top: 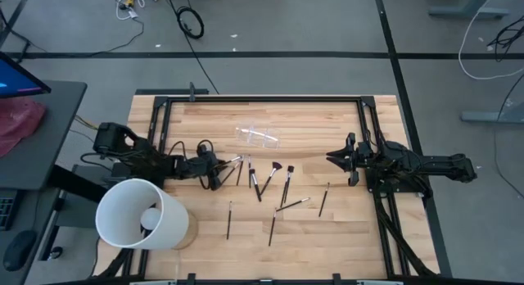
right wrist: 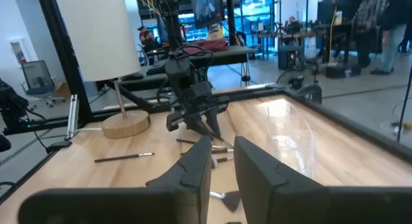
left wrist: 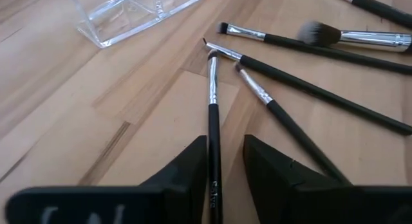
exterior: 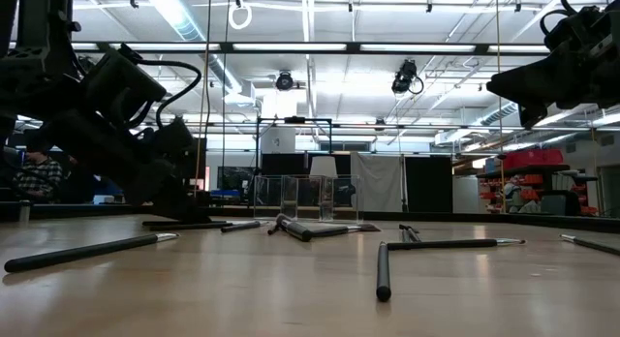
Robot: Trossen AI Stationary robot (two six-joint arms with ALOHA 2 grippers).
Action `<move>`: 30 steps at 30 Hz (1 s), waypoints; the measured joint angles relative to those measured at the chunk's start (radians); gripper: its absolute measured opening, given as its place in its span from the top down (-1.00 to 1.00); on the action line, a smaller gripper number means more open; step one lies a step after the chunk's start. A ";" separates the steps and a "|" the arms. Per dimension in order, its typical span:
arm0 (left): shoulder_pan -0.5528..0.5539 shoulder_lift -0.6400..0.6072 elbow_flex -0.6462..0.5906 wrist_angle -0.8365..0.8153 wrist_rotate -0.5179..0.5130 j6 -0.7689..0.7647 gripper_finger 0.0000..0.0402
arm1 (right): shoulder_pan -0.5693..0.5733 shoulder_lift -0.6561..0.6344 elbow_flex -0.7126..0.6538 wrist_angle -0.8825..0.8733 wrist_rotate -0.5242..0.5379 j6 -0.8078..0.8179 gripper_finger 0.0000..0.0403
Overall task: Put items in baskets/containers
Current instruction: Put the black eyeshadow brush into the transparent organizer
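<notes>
Hardly begun, judging by the layout: clear holder (top: 258, 137) lying toward the far middle of the wooden surface (top: 327, 236), seemingly with nothing in it, though hard to be sure through see-through plastic. About ten makeup brushes (top: 286, 185) scattered flat between the two arms, nearer the front than the holder and apart from it; none visibly inside. Left pincer (top: 219, 172) down low at the left end of the scatter, fingers (left wrist: 180, 179) parted narrowly with one dark-handled brush (left wrist: 213, 114) running straight between them, silvery ferrule pointing away toward the holder; whether actually clamped on the handle or just straddling it, cannot tell. Two more brushes fanning out just beside that one, tips nearly touching. Right pincer (top: 333, 157) hanging above the surface at the right side, well apart from any brush, fingers (right wrist: 193, 163) a small gap apart and gripping nothing. White lamp (top: 139, 213) standing at the front left corner, not involved. Left to do, by this reading: practically everything, starting with securing and lifting the straddled brush, then carrying each brush across to the holder
</notes>
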 joint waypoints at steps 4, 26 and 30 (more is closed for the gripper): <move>-0.001 0.000 0.001 -0.001 0.008 -0.006 0.78 | 0.000 0.000 0.000 0.073 0.000 -0.019 0.64; 0.001 0.004 0.065 0.056 -0.001 0.066 0.96 | 0.001 0.283 0.000 0.423 0.054 0.067 0.64; 0.001 0.004 0.104 0.044 0.010 0.074 0.96 | 0.008 0.515 0.000 0.662 0.015 0.064 0.60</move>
